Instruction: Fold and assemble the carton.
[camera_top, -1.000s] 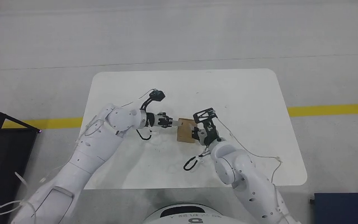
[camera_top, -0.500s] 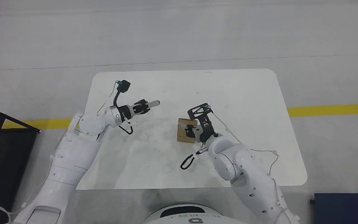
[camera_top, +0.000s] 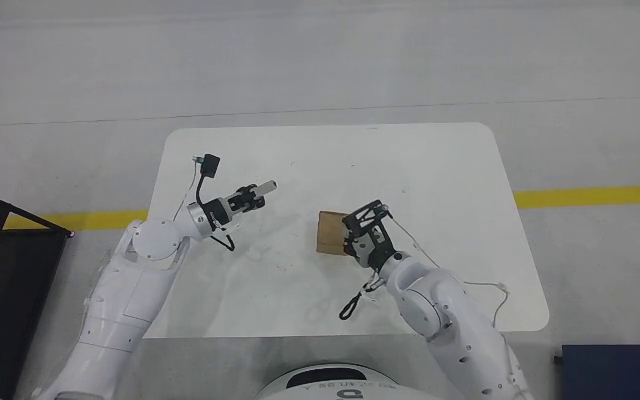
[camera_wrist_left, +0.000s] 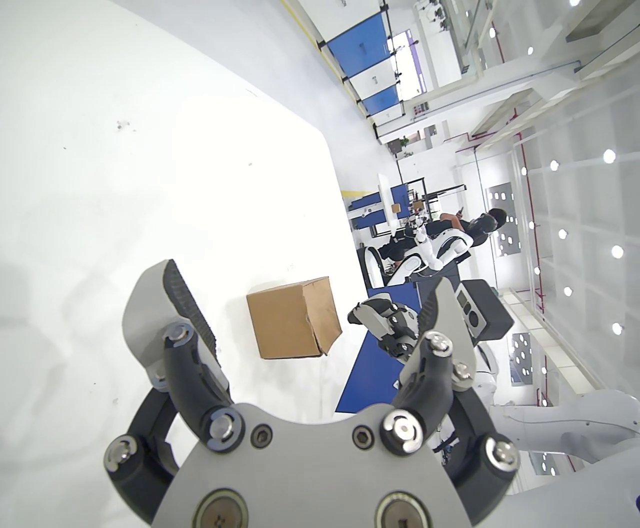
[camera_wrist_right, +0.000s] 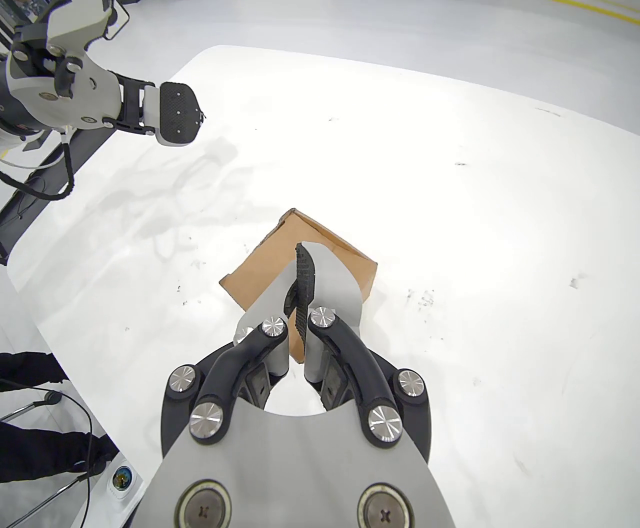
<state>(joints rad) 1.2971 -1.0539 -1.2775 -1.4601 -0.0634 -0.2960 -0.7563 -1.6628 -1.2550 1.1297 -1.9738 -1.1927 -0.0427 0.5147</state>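
Nearest: right gripper (camera_wrist_right: 302, 260) shut on nothing just above the right part of the brown carton (camera_wrist_right: 255, 275), about mid-way across the table (camera_top: 430, 160), with one side flap slightly ajar. Further left and well apart from the carton: left gripper (camera_top: 265, 187) spread wide, holding nothing, above bare tabletop. Beyond: open white surface out to the far and right rounded edges.

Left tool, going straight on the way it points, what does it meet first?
Probably the carton, straight ahead of the open left tool in its wrist view; depth is unclear, so it may miss.
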